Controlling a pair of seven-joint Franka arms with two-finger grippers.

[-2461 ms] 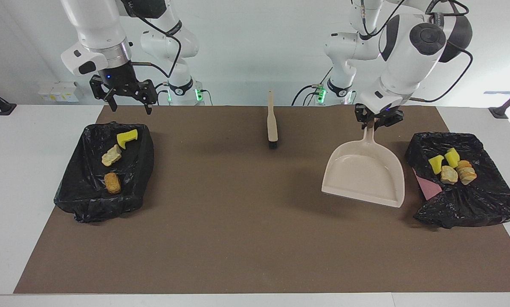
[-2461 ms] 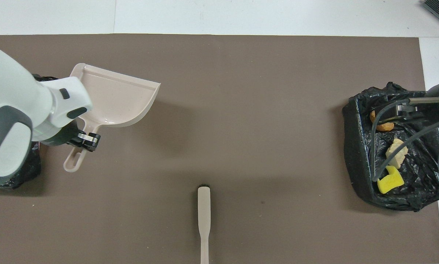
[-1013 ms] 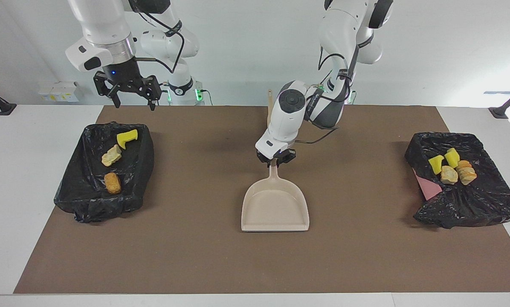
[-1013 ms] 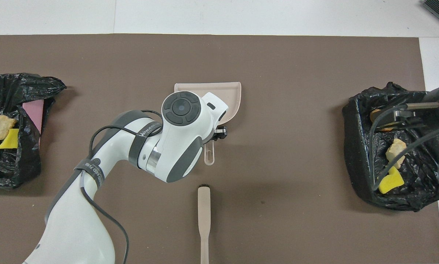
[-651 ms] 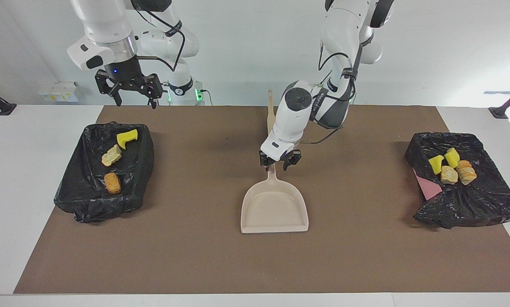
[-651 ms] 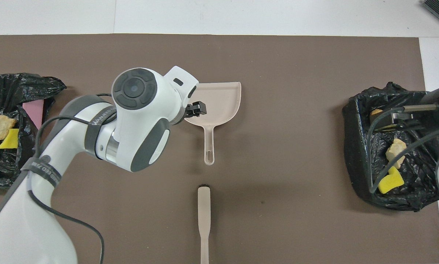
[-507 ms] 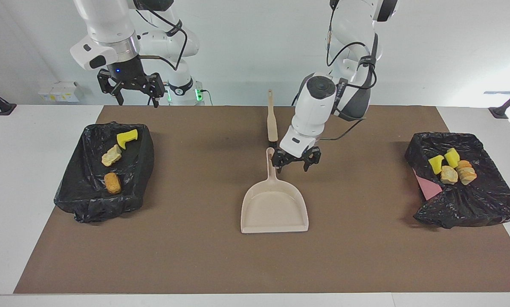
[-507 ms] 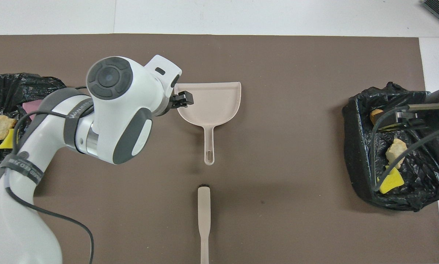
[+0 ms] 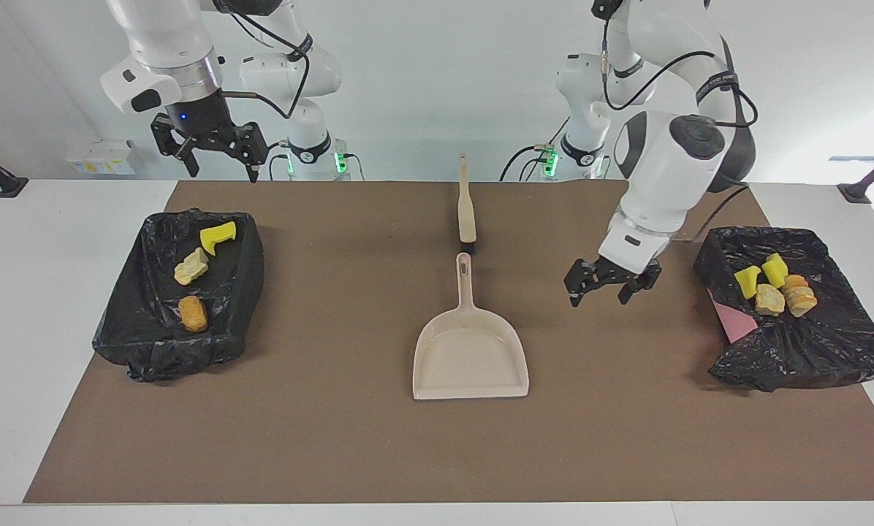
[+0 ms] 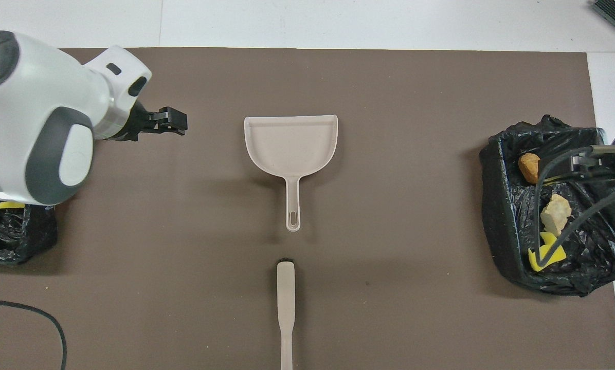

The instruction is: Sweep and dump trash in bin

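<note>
Nearest the robots, the right gripper (image 9: 216, 161) hangs in the air over the edge of the brown mat (image 9: 349, 438) beside the right arm's bin, its fingers (image 9: 251, 169) spread apart and holding nothing; this arm waits. On the table (image 9: 57, 241) just past it lies a beige brush (image 9: 466, 208), its handle pointing toward the robots and its dark bristle end facing away. A short gap beyond that bristle end is the handle tip of the beige dustpan (image 9: 470, 351), which lies flat on the mat, pan mouth turned away from the robots, with nothing in it. At the right arm's end of the table sits a bin lined with a black bag (image 9: 181, 292), and in it lie three pieces of trash: a yellow foam chunk (image 9: 218, 236), a pale bread-like piece (image 9: 191, 267) and a tan-orange bread-like piece (image 9: 193, 313). At the left arm's end sits a second black-bagged bin (image 9: 795, 307), a pink patch showing through at its rim, and it holds four more scraps clustered together: two yellow pieces (image 9: 761, 274) and two bread-like pieces (image 9: 784, 298). The left gripper (image 9: 603, 286) hovers over the bare mat between the dustpan and this second bin, its fingers (image 9: 574, 280) released and wide apart, gripping nothing.
</note>
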